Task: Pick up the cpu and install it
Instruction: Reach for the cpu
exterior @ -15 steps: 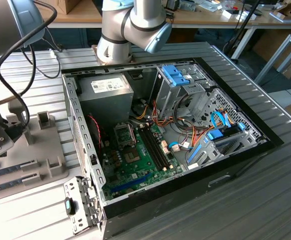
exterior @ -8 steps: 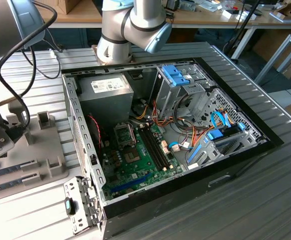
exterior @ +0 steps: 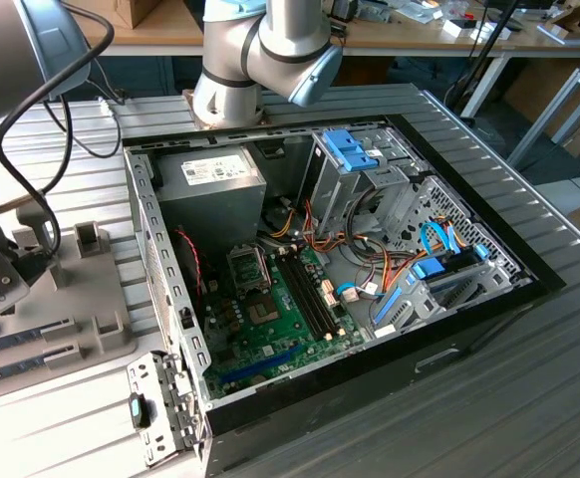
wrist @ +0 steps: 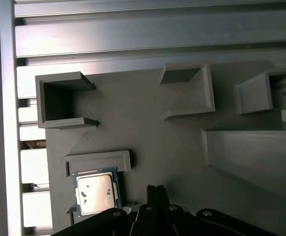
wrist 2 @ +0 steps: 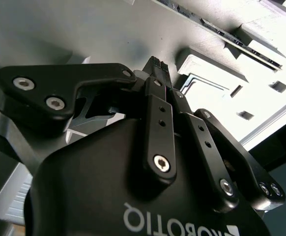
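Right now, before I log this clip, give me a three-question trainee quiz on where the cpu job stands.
1. True or false: the cpu is clamped between the fingers.
2. The cpu lies: A) in a person's hand, B) in a recess of the grey holder tray, C) on a wooden shelf.
3. In the first wrist view, is the gripper open or shut?
Key: 1 false; 2 B; 3 shut, with nothing between the fingers.
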Robot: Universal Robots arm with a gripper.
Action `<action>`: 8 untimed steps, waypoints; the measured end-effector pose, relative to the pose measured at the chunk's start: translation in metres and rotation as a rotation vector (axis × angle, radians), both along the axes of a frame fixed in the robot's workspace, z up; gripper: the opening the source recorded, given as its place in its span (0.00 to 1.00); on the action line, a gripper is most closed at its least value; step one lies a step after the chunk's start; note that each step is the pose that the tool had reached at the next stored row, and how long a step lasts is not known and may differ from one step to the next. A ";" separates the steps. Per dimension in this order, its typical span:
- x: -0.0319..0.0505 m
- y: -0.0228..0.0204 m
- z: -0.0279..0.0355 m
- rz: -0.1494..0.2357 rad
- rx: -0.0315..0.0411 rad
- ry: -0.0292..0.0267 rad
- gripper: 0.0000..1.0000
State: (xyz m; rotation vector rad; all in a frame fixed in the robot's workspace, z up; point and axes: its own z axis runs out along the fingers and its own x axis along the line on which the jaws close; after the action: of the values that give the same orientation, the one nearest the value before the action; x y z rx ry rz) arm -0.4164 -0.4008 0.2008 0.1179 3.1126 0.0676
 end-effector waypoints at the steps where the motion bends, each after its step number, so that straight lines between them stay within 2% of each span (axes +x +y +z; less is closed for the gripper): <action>1: 0.0000 0.0000 -0.0003 0.000 0.0001 -0.0001 0.10; 8: 0.0000 0.0000 -0.0029 0.000 0.0000 -0.0001 0.10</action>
State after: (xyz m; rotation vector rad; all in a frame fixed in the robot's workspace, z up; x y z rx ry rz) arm -0.4164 -0.4008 0.1979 0.1180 3.1125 0.0676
